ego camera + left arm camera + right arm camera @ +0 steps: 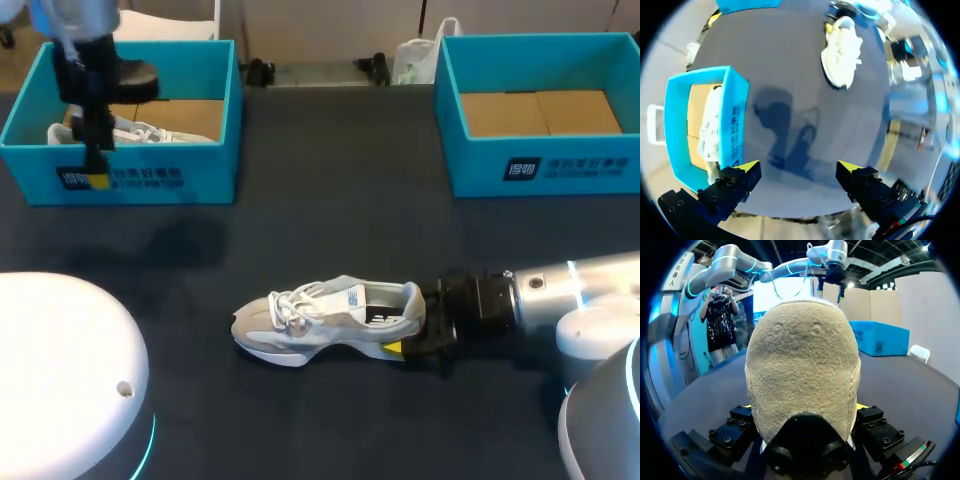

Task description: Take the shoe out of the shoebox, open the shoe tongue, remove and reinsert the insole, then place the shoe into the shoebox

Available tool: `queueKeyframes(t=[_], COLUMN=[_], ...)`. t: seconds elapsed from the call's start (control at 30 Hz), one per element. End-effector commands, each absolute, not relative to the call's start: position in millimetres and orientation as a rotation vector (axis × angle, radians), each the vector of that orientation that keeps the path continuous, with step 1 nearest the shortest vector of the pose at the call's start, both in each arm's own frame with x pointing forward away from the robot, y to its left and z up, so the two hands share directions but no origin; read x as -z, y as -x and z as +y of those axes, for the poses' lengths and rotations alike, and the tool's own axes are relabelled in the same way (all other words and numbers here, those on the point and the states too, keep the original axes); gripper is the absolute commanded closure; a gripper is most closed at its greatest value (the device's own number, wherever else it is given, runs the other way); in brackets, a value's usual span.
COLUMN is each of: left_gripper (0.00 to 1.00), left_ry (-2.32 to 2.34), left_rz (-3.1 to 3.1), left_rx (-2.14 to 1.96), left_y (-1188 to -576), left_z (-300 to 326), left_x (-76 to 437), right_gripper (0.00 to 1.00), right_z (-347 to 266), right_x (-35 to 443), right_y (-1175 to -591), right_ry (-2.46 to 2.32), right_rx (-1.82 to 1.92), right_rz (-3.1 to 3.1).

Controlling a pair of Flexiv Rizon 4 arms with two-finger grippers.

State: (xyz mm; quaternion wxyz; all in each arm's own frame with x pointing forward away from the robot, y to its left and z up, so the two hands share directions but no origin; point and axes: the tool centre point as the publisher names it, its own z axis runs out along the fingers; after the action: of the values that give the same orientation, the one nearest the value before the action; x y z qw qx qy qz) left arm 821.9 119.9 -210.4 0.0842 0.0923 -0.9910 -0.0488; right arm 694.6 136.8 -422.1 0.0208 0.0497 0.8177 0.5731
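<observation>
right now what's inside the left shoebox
A white shoe lies on the left shoebox's brown cardboard floor; the left arm hides part of the shoe and floor.

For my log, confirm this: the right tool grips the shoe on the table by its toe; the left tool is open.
Not the toe: the head view shows the right tool gripping the shoe by its heel. It lies on the table; the left tool is open.
</observation>
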Motion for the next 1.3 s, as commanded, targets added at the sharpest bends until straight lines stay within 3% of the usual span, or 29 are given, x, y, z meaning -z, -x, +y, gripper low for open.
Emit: queueKeyframes(t=[0.03,0.37,0.7,1.3], left_gripper=[0.0,0.0,0.0,0.0], left_ry=[-0.683,-0.756,-1.069,-1.178], left_rz=[-2.953,-2.908,-2.78,-2.769], left_rx=[0.149,0.133,0.064,0.08], left_y=[-803,-811,-752,-739], left_z=[103,98,20,4], left_x=[215,217,224,232], right_gripper=[1.0,1.0,1.0,1.0], right_z=[139,139,139,139], right_x=[423,423,423,423], right_y=[-695,-695,-695,-695], right_ry=[-0.156,-0.156,-0.156,-0.156], right_rx=[-1.769,-1.769,-1.769,-1.769], right_rz=[2.542,2.542,2.542,2.542])
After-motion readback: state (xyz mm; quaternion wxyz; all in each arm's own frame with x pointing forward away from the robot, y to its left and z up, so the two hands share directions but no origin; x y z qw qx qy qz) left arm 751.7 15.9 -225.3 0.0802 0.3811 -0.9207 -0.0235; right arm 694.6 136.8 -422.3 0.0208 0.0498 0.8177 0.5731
